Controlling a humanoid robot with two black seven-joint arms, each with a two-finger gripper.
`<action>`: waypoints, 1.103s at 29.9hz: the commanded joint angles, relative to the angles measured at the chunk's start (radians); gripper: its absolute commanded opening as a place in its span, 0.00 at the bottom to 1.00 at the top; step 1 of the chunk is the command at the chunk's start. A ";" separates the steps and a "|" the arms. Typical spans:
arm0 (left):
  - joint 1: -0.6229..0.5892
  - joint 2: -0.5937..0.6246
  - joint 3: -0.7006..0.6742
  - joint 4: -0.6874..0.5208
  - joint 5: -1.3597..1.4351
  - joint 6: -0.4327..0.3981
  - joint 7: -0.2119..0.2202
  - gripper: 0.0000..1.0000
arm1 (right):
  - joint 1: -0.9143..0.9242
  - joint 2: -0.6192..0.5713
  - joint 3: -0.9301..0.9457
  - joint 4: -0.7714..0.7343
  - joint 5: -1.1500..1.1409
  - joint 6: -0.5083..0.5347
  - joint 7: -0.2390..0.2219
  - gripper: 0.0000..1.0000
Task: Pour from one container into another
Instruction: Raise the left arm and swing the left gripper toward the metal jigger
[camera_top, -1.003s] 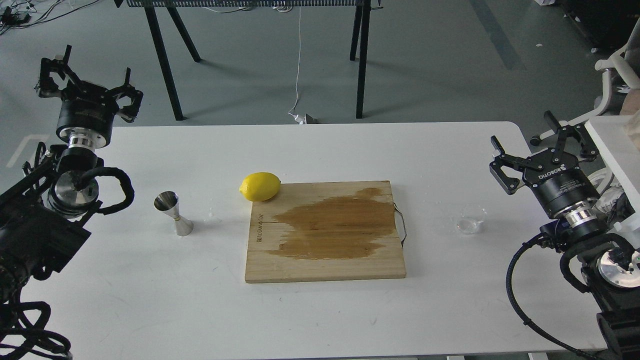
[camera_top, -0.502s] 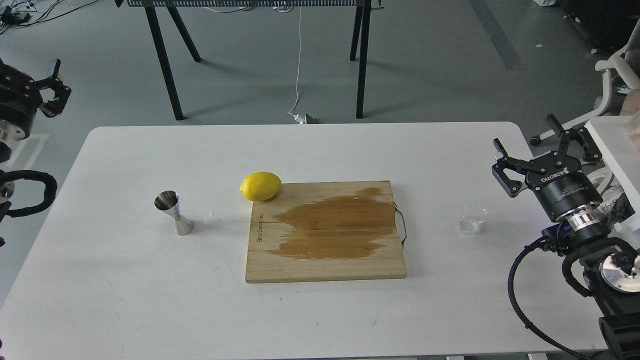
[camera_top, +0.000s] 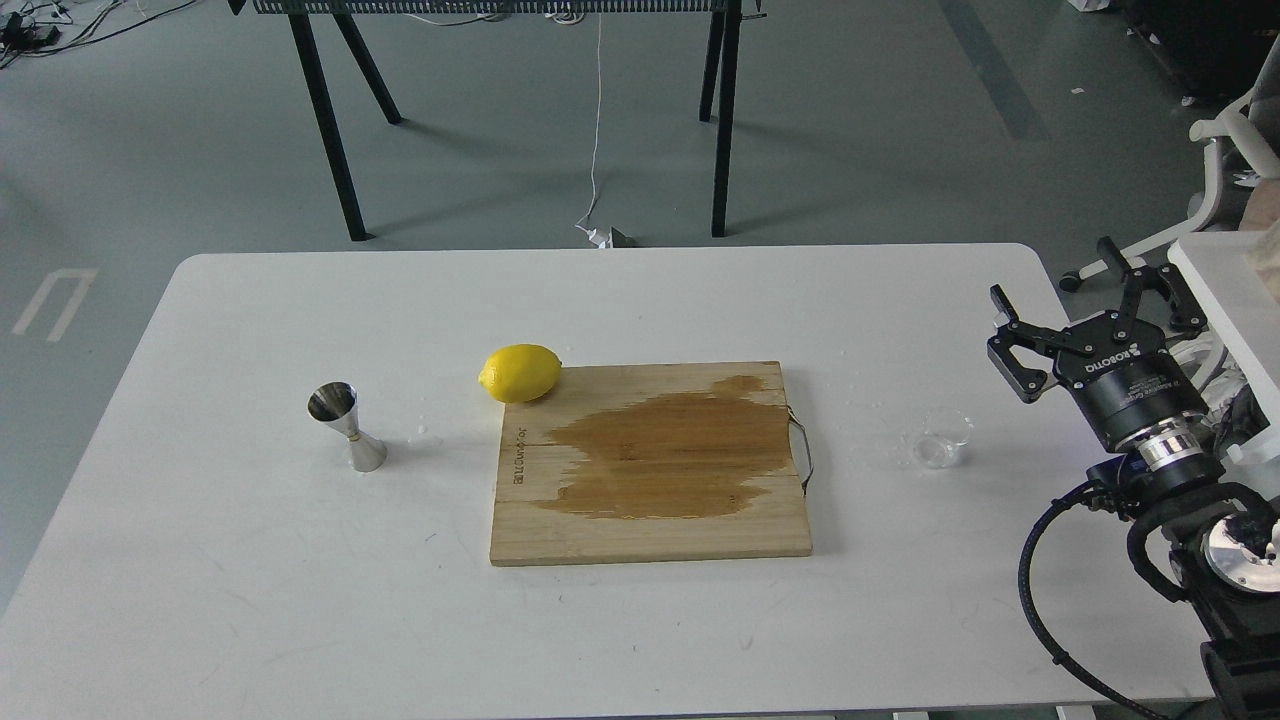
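A small clear cup (camera_top: 941, 441) stands on the white table (camera_top: 250, 560) right of a wet wooden cutting board (camera_top: 650, 465), just beside the right gripper (camera_top: 1085, 300) with fingers spread and empty, while a steel jigger (camera_top: 347, 426) and lemon (camera_top: 520, 372) sit left.

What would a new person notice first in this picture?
A wooden cutting board with a large dark wet stain lies mid-table, and a bright yellow lemon rests at its far left corner. A shiny metal jigger stands to the left.
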 joint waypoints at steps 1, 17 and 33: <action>-0.003 -0.058 0.001 -0.002 0.011 0.000 0.000 0.99 | -0.009 0.000 0.001 -0.001 0.000 0.000 0.000 0.99; 0.010 -0.067 0.016 -0.310 0.611 0.000 0.000 0.99 | -0.021 -0.006 0.001 -0.006 -0.002 0.000 0.000 0.99; 0.190 -0.050 0.015 -0.433 0.545 0.183 0.000 1.00 | -0.029 -0.003 -0.001 -0.011 -0.002 0.000 0.000 0.99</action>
